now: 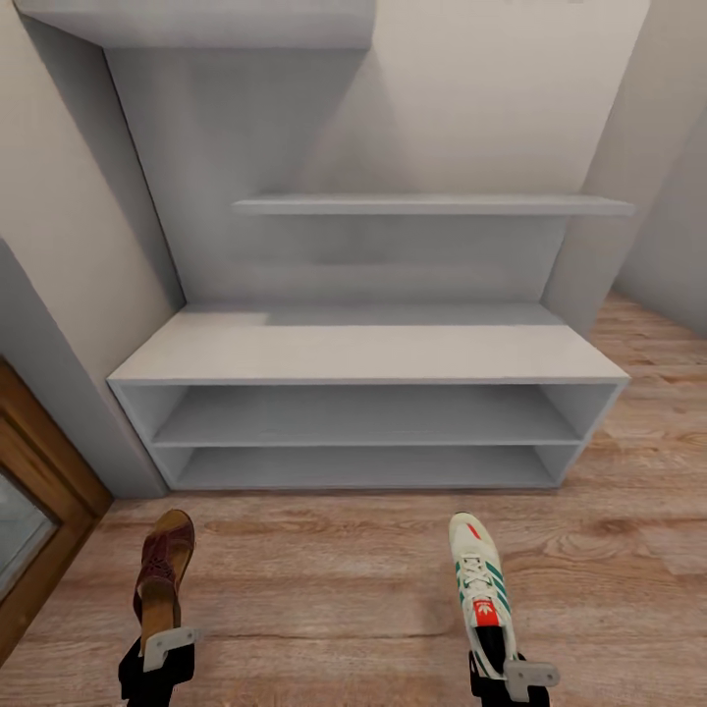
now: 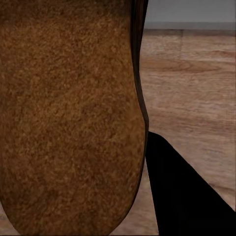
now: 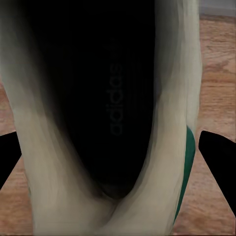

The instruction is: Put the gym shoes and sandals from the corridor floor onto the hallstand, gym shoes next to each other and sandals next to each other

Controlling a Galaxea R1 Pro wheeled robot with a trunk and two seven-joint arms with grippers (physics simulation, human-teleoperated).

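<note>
Now: left gripper [image 1: 160, 656] clamps heel of slim brown leather sandal [image 1: 163, 574], right gripper [image 1: 513, 678] clamps heel of white green-striped sneaker [image 1: 479, 586]. Both long axes point toes-far at wide light-grey hallstand [image 1: 363, 358], straight ahead, w/ floor gap between.

Hallstand [image 1: 363, 353]: matt light-grey, smooth painted look, no grain. Corridor floor [image 1: 344, 589]: wood-grain planks, light brown w/ darker streaks, low sheen. Sandal [image 1: 162, 574]: brown leather upper, tan insole; in left wrist view its sole [image 2: 69, 118] looks rough, grainy, suede-like. Gym shoe [image 1: 481, 584]: white smooth upper, green stripes; inside [image 3: 98, 98] dark, matt fabric lining.
</note>
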